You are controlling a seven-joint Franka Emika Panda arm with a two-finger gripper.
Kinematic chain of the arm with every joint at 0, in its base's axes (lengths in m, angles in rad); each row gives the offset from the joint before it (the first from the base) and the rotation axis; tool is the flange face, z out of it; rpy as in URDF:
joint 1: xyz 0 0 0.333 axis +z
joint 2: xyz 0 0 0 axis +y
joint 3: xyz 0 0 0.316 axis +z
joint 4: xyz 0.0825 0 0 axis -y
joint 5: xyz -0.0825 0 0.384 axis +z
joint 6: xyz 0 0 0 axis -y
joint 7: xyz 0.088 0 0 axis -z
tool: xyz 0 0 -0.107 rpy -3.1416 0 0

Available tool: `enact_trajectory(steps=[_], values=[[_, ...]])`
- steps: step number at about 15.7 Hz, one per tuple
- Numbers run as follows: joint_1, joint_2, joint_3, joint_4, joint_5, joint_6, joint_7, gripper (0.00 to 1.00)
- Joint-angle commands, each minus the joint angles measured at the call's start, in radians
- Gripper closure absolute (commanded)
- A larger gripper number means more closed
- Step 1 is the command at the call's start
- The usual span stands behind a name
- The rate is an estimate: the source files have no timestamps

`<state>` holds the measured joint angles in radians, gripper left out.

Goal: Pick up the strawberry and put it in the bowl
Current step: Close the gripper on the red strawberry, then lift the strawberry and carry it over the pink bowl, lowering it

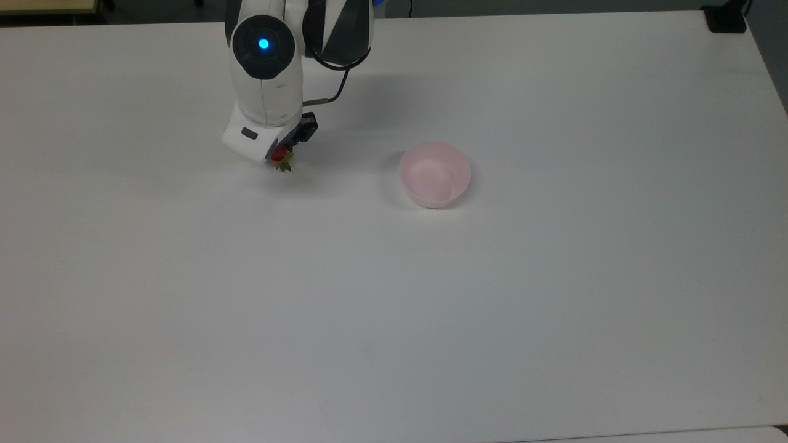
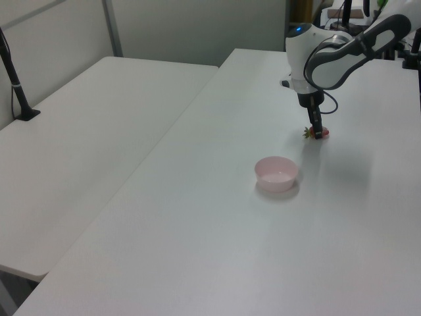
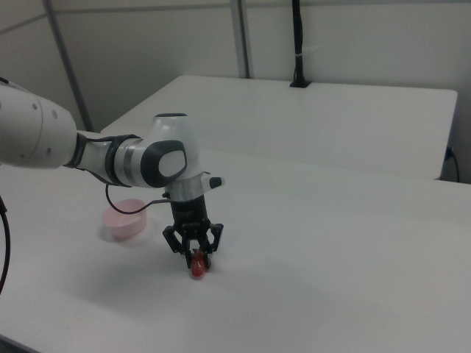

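The small red strawberry [image 1: 281, 154] lies on the white table [image 1: 394, 295], its green cap [image 1: 285, 166] poking out from under my hand. My gripper [image 3: 196, 259] points straight down over it, low at the table, with the fingers closed in on the berry [image 3: 197, 271] from both sides. The left view shows the dark fingers [image 2: 317, 127] at the strawberry [image 2: 324, 135]. The pale pink bowl [image 1: 435, 174] stands empty and upright to the top view's right of the berry, about two bowl widths away. It sits nearer the camera in the left view [image 2: 277, 173] and behind my arm in the right view [image 3: 124, 220].
A black clamp base [image 1: 726, 18] sits at the top view's far right table corner. A second white table [image 2: 79, 138] adjoins on the left view's left, with a black post [image 2: 14, 76] on it. My arm's cable [image 1: 337, 80] loops above the table behind the wrist.
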<state>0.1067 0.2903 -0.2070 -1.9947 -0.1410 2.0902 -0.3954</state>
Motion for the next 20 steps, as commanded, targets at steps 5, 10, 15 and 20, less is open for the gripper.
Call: enact_trajectory(steps=[5,10,15,20], values=[[0.005,-0.065,-0.011,0.108,0.055,-0.074,-0.006,0.7],[0.103,-0.068,-0.011,0.275,0.126,-0.177,0.199,0.7],[0.287,-0.016,-0.002,0.277,0.156,-0.164,0.349,0.69],[0.386,0.058,0.005,0.267,0.156,-0.148,0.451,0.68]])
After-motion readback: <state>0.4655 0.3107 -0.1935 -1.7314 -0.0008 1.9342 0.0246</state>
